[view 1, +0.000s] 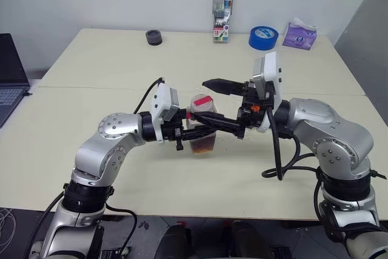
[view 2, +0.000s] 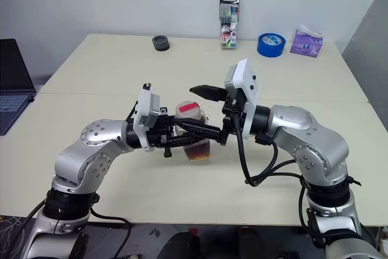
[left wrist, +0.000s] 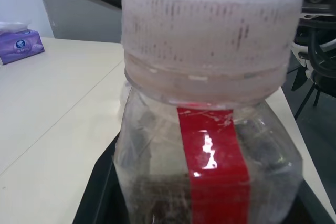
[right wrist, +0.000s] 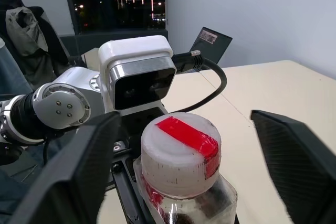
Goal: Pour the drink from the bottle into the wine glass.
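My left gripper (view 1: 189, 131) is shut on the bottle (view 1: 203, 130), a small clear squarish one with a red label strip (left wrist: 212, 156), and holds it upright just above the table's middle. Its white cap (right wrist: 180, 150) with a red patch is on. The dark red-brown drink (view 1: 204, 144) lies in the bottle's bottom. My right gripper (view 1: 200, 100) comes in from the right, open, with one black finger (right wrist: 68, 182) on each side of the cap and apart from it. The wine glass is faintly in view.
Along the table's far edge stand a tall clear marker case (view 1: 222, 15), a blue tape roll (view 1: 263, 37), a purple tissue pack (view 1: 300, 34) and a small black round object (view 1: 154, 37). A laptop (view 1: 9, 80) sits off the table's left side.
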### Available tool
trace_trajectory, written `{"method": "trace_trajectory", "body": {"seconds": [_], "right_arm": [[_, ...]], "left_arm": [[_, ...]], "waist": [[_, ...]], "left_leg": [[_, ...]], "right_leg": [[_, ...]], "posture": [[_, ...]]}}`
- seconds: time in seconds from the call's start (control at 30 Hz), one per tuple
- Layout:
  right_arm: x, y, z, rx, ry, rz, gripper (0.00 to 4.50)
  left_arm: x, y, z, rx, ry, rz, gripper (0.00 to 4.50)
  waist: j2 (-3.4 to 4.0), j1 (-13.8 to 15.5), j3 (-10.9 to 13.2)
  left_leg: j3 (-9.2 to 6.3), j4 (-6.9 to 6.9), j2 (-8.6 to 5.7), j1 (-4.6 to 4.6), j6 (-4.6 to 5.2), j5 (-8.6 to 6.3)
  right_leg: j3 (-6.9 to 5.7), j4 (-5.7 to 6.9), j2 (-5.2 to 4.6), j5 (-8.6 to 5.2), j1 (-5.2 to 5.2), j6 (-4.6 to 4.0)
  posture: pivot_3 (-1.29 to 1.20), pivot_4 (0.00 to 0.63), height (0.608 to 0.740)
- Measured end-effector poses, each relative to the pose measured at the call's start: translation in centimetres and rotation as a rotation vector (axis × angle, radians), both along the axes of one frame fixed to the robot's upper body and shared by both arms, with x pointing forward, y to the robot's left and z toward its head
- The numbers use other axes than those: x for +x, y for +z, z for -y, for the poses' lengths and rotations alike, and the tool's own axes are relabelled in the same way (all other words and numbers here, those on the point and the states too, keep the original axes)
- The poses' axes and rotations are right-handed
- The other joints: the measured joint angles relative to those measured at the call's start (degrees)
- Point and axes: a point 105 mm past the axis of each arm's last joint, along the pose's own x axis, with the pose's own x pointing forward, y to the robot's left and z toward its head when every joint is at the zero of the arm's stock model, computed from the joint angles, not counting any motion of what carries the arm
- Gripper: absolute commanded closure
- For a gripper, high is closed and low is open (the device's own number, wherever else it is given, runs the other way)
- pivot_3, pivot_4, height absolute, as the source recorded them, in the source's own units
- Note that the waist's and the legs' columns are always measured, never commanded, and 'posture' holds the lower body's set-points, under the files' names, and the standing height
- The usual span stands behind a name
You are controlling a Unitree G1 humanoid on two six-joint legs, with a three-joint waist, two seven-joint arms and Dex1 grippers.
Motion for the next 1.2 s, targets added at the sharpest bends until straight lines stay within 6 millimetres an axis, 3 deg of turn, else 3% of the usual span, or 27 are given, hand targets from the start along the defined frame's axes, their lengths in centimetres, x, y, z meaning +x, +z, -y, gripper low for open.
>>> {"method": "trace_trajectory", "body": {"seconds": [0.13,0.5,0.87,0.97,1.1,1.13,1.2], "right_arm": [[-0.2,-0.2,-0.2,-0.011,0.022,0.005,2.70],[0.1,-0.3,-0.1,-0.031,0.054,0.035,2.75],[2.0,-0.1,0.7,-0.234,0.433,0.137,2.75],[2.5,0.0,1.3,-0.262,0.422,0.125,1.71],[3.3,-0.6,4.9,-0.303,0.266,0.027,0.30],[2.9,-0.8,5.2,-0.297,0.258,-0.005,0.03],[1.7,-0.9,4.9,-0.277,0.264,-0.038,0.03]], "left_arm": [[0.0,0.0,0.0,0.001,0.004,0.001,2.76],[0.1,-0.1,-0.1,0.011,0.015,0.004,2.76],[-0.5,-0.8,0.4,0.042,-0.025,-0.022,2.76],[-0.5,-0.7,0.6,0.029,-0.023,-0.020,2.76],[-0.5,-0.2,0.7,0.001,-0.026,-0.013,2.76],[-0.5,-0.1,0.7,-0.001,-0.024,-0.011,2.76],[-0.5,0.0,0.6,-0.004,-0.022,-0.007,2.76]], "waist": [[0.00,-0.02,0.00],[0.00,-0.42,0.00],[0.00,-0.67,0.01],[0.00,-0.54,0.01],[-0.04,0.60,0.03],[-0.04,0.73,0.03],[-0.02,0.60,0.05]], "left_leg": [[0.00,0.00,0.00,0.00,0.00,0.00],[0.00,0.01,0.00,0.00,0.01,0.00],[0.00,0.01,0.02,0.03,0.02,-0.01],[0.00,0.03,0.01,-0.02,0.00,0.00],[0.01,0.08,-0.02,-0.10,-0.01,0.00],[0.02,0.07,-0.02,-0.10,-0.01,0.00],[0.02,0.05,0.00,-0.08,-0.01,0.00]], "right_leg": [[0.00,0.00,0.00,0.00,0.00,0.00],[0.00,0.01,0.00,0.00,0.00,0.00],[-0.02,0.02,0.02,0.00,0.01,0.00],[-0.01,-0.03,-0.02,0.00,0.01,0.00],[-0.03,-0.13,-0.09,0.00,0.01,0.00],[-0.03,-0.13,-0.08,0.00,0.00,0.00],[0.01,-0.09,-0.05,0.00,-0.03,0.00]], "posture": [[0.00,0.150,0.740],[0.00,0.150,0.740],[0.00,0.150,0.740],[0.00,0.150,0.740],[0.00,0.150,0.740],[0.00,0.150,0.740],[0.00,0.150,0.740]]}}
